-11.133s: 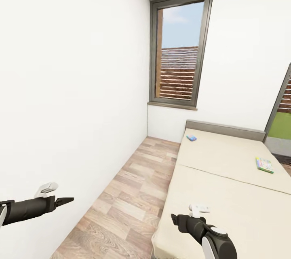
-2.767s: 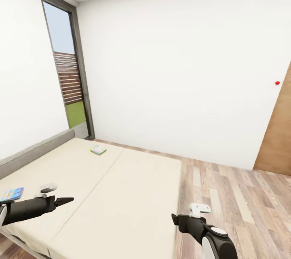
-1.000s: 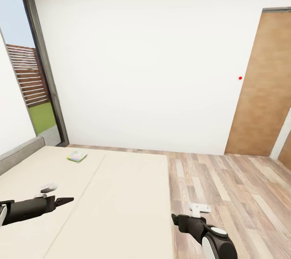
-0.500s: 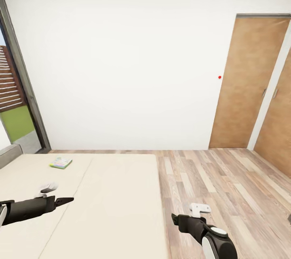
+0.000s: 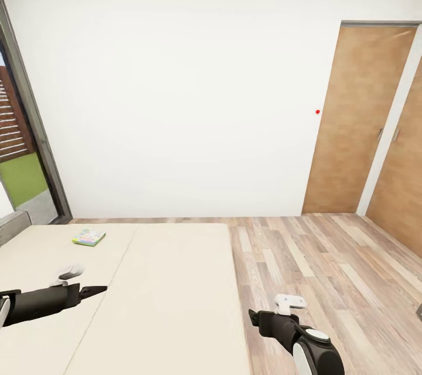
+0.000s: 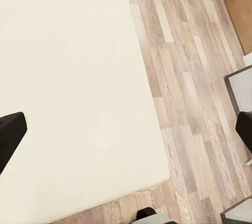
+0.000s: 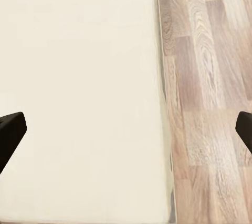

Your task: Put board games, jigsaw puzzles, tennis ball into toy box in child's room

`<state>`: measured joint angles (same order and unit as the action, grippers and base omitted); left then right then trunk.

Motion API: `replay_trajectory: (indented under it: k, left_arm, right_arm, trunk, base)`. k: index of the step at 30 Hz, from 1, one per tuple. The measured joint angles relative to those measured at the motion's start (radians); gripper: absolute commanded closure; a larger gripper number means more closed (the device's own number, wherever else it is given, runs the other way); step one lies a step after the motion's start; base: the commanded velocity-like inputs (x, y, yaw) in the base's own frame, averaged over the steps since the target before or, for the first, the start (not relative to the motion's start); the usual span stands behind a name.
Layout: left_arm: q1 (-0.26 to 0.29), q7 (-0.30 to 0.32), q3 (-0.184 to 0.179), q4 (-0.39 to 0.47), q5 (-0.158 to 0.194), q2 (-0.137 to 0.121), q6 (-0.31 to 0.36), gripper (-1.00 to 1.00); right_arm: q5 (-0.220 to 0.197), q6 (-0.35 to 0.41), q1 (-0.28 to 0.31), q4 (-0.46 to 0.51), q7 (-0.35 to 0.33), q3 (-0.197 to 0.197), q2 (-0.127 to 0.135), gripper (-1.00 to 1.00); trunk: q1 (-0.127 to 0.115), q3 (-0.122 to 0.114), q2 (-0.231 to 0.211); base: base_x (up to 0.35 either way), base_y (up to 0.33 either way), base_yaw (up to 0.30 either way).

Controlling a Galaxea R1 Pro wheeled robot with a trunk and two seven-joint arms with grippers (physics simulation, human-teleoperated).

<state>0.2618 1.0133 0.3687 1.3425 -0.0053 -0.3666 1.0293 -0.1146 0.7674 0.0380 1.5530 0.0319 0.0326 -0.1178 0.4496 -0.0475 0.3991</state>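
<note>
— Head view, from the left: what's there?

— A grey-framed window (image 5: 23,146) at the left edge, with the low grey headboard (image 5: 13,226) just below it. The bed (image 5: 158,299) spreads its beige mattress across the lower left.

— Any toys on it?

— One board game (image 5: 89,238), a flat box with a green and white cover, lies near the far edge of the bed, close to the headboard end. It touches nothing else.

— And the left gripper?

— The left gripper (image 5: 94,290) hangs over the mattress, well short of the board game, its dark tip looking pointed from the side. In the left wrist view its two fingers (image 6: 10,134) stand at opposite edges with bare mattress and floor between them, so it is wide open and holds nothing.

— Further right?

— The right gripper (image 5: 253,316) sits over the bed's right edge, where the mattress meets the wood-plank floor (image 5: 328,269). The right wrist view shows its fingers (image 7: 10,129) likewise spread apart over that edge, empty.

— Beyond that?

— A white wall with a small red dot (image 5: 317,111), then a brown wooden door (image 5: 357,123), and a second one at the right edge.
</note>
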Motion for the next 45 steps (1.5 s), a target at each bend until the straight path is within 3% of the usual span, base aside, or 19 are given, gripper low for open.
replay_trajectory:
  k: [20, 45]
  left_arm:
    - [0.000, 0.001, 0.001, 0.000, 0.000, 0.000, 0.000, -1.00]
    - [0.000, 0.000, 0.001, 0.000, 0.000, 0.000, 0.000, -1.00]
  right_arm:
    - [0.000, -0.003, 0.001, -0.004, 0.003, 0.001, 0.000, -1.00]
    - [0.000, -0.003, 0.002, -0.005, 0.003, 0.002, 0.000, -1.00]
  trunk:
    - [0.000, 0.000, 0.000]
    - [0.000, 0.000, 0.000]
  base:
    - [0.000, 0.071, -0.001]
    - [0.000, 0.264, 0.000]
